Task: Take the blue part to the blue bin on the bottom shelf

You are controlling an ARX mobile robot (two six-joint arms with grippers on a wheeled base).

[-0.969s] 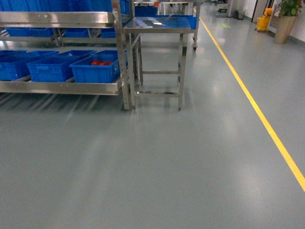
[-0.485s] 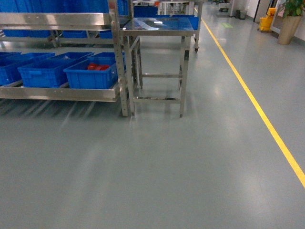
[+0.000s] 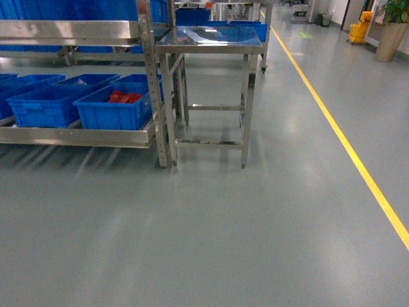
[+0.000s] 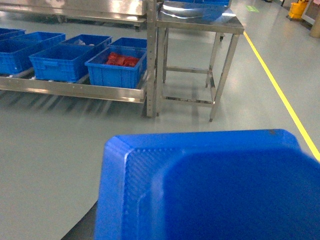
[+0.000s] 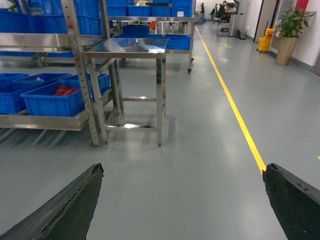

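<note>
Where the left wrist camera looks forward, the blue part (image 4: 210, 190) fills the lower half of its picture, pressed up close to the lens, with a raised, rounded rim around a sunken middle. The left gripper most likely holds the part.

Far to the left, the bottom shelf (image 3: 77, 135) carries a row of blue crates behind its flat steel front rail. The blue bin (image 3: 45, 107) stands there, touching the side of a like crate with red packets (image 3: 123, 98), which is the last one before the rack's upright post (image 3: 153, 96). Both are well apart from the blue part, with open grey floor (image 3: 211, 243) between.

Just right of the post stands a steel worktop (image 3: 208, 37) on four legs, its top shining with reflections. Further right a yellow line (image 3: 348, 150) runs along the floor into the distance, and beyond it, against the far wall, are a yellow bucket (image 3: 358, 27) and a potted plant (image 3: 391, 35).

The right gripper (image 5: 180, 205) is spread wide, with one dark finger in each lower corner of its view and only floor between them.
</note>
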